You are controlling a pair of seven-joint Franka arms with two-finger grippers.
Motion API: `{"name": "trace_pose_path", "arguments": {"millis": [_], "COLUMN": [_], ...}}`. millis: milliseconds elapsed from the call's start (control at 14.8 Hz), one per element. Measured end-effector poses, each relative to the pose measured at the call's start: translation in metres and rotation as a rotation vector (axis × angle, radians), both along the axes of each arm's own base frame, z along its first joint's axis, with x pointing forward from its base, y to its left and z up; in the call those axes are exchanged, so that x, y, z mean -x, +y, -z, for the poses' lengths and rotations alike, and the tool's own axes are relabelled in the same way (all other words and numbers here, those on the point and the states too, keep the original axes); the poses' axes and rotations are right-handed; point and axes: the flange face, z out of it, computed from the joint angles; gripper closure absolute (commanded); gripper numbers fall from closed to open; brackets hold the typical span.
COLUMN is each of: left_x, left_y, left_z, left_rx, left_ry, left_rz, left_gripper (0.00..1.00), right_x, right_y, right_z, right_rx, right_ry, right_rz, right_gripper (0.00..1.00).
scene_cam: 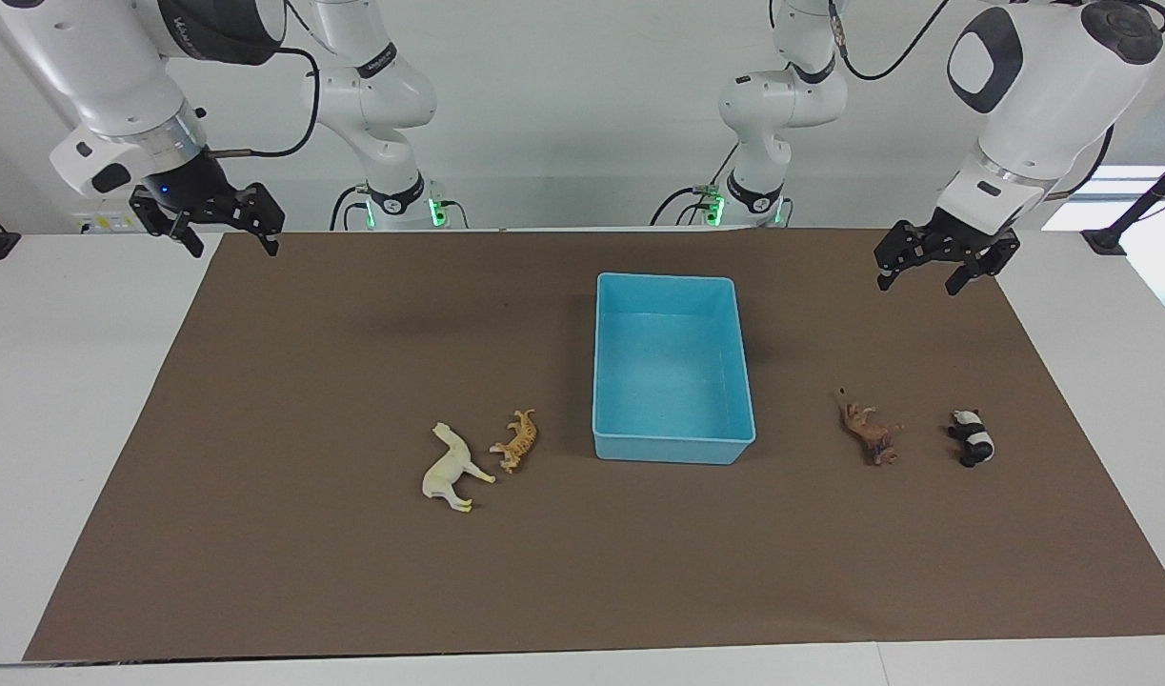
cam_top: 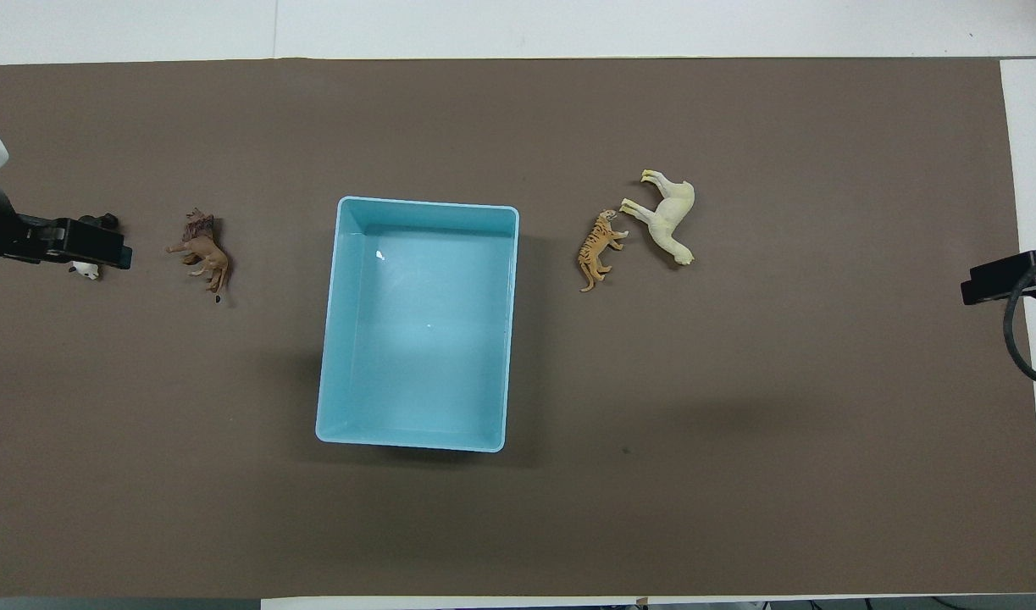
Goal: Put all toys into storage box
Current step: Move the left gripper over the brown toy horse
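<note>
Left gripper (scene_cam: 934, 267) hung in the air with its fingers spread apart, holding nothing, over the brown mat (scene_cam: 306, 572) near the left arm's end of the table (scene_cam: 68, 381). From overhead its tip covered most of the panda (scene_cam: 971, 437); the facing view showed it well above the mat, touching nothing. Left arm waited.

Right gripper (scene_cam: 225, 233) also hung in the air, fingers spread, holding nothing, over the mat's edge at the right arm's end. Right arm waited too. Overhead, only its tip showed at the frame edge.

Storage box (scene_cam: 672, 448) sat flat on the mat, roughly mid-table, a bit toward the left arm's end. Light blue, low walls, no toys inside.

All 4 toys lay on the mat outside the box, 2 on each side of it:
- Tiger (scene_cam: 516, 440): on its side, near the box toward the right arm's end, level with the box's edge farthest from the robots.
- Llama (scene_cam: 451, 468): on its side, just beside the tiger, further toward the right arm's end, slightly farther from the robots. Its legs reached close to the tiger; cannot tell if they touched.
- Brown animal (scene_cam: 870, 431): on its side, toward the left arm's end of the box, apart from it.
- Panda: near the brown animal, further toward the left arm's end, not touching it.
</note>
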Motion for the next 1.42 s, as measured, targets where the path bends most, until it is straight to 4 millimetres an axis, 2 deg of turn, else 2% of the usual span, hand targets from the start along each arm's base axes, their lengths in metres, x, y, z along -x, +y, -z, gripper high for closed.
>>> {"name": "trace_pose_path", "arguments": {"millis": [339,609,948,1151,1422], "left_x": [0.000,0.000,-0.012,-0.025,-0.035], "left_y": [0.001,0.006,0.011,0.022,0.039], "left_z": [0.002,0.018,0.039,0.075,0.148], "left_rx": [0.000,-0.001,0.002,0.002,0.002], "left_ry": [0.005,0.008,-0.087,-0.116,-0.183], "left_rz": [-0.003,-0.018,-0.039,-0.063,-0.124], "left_gripper": [0.00,0.00,0.00,0.00,0.00], "right_x": [0.000,0.000,0.000,0.000,0.000], "right_y": [0.000,0.000,0.000,0.000,0.000], "right_z": [0.000,0.000,0.000,0.000,0.000], "right_rx": [0.000,0.000,0.000,0.000,0.000], "right_ry": [0.000,0.000,0.000,0.000,0.000], "right_rz": [0.000,0.000,0.000,0.000,0.000], "right_gripper": [0.00,0.00,0.00,0.00,0.00]}}
